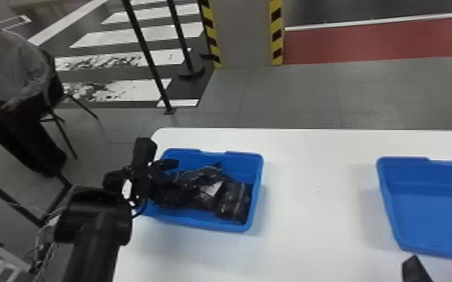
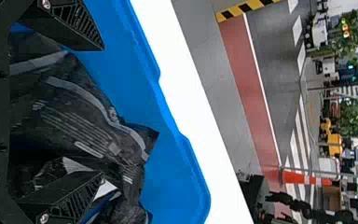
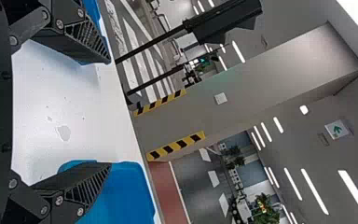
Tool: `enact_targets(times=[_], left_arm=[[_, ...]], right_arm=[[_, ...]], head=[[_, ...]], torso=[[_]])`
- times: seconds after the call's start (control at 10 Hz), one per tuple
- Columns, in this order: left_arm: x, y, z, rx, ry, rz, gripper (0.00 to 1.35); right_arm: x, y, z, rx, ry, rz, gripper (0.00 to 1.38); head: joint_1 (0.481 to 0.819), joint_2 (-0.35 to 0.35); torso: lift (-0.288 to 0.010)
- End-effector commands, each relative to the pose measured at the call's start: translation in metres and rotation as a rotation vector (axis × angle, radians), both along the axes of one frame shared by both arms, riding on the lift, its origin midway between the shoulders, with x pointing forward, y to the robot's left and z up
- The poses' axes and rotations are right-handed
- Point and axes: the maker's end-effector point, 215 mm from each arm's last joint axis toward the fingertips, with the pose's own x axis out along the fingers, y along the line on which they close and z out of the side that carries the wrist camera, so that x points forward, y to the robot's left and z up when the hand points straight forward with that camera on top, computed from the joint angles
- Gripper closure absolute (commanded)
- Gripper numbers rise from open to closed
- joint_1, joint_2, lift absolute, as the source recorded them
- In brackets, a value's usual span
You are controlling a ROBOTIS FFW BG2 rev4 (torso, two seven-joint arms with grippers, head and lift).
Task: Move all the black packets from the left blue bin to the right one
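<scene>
Black packets [image 1: 232, 198] lie bunched in the left blue bin [image 1: 258, 176] on a white table [image 1: 311, 225], where the left gripper [image 1: 171, 183] is stationed over the left part of the heap. Seen from its wrist, the left gripper [image 2: 103, 111] has its two ridged fingers spread wide, with crumpled dark plastic between them; whether either finger touches the packets cannot be told. Pale grey bands run across the wrapping, and a white patch [image 1: 212, 188] shows near the middle of the pile, while further packets rest against one another toward the bin's right wall. Across the table, well apart on the right, stands the second container, the right blue bin [image 1: 435, 221], its right end cut off at the edge of the head view. The right gripper [image 1: 437, 264] is at that bin's near side, its fingers parted and nothing held between them. Beyond the far edge of the table, a grey pillar [image 1: 242, 33] trimmed with yellow-and-black striping rises from the tiled floor, flanked by dark posts [image 1: 148, 56] and white crossing stripes [image 1: 124, 59] on the left and a red strip of floor [image 1: 379, 43] on the right. An orange cone [image 2: 303, 178] stands in the background of the left wrist view.
</scene>
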Motion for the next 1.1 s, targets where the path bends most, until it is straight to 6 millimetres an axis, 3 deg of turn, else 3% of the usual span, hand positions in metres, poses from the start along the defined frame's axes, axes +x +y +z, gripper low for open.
enact_targets(times=[0.0, 0.1, 0.2, 0.3, 0.4, 0.5, 0.7, 1.0], left_arm=[[0.004, -0.004, -0.008, -0.006, 0.033, -0.009, 0.07], [-0.004, 0.0, -0.027, -0.01, 0.1, 0.01, 0.13], [-0.01, 0.0, -0.038, -0.019, 0.13, 0.017, 0.3], [-0.011, 0.0, -0.039, -0.019, 0.139, 0.021, 0.66], [-0.011, -0.001, -0.039, -0.025, 0.138, 0.022, 0.82], [-0.01, -0.001, -0.034, -0.037, 0.123, 0.015, 0.81], [-0.009, -0.006, -0.019, -0.082, 0.097, -0.033, 0.81], [-0.018, -0.003, -0.027, -0.1, 0.115, -0.018, 0.81]], right_arm=[[0.002, 0.001, -0.002, 0.001, -0.001, 0.005, 0.25], [0.002, 0.001, -0.003, 0.003, 0.001, 0.005, 0.26], [0.001, 0.001, -0.004, 0.009, 0.004, 0.004, 0.35], [0.001, 0.002, -0.005, 0.013, 0.006, 0.006, 0.55], [0.001, 0.002, -0.005, 0.014, 0.005, 0.007, 0.64], [0.001, 0.002, -0.004, 0.014, 0.005, 0.008, 0.57], [0.001, 0.002, -0.004, 0.018, 0.003, 0.007, 0.57], [0.001, 0.003, -0.005, 0.022, 0.007, 0.009, 0.53]], head=[[0.695, 0.254], [0.695, 0.241], [0.695, 0.243], [0.695, 0.246], [0.695, 0.25], [0.695, 0.251], [0.695, 0.247], [0.695, 0.244]], torso=[[-0.11], [-0.11], [-0.11], [-0.11], [-0.11], [-0.11], [-0.11], [-0.11]])
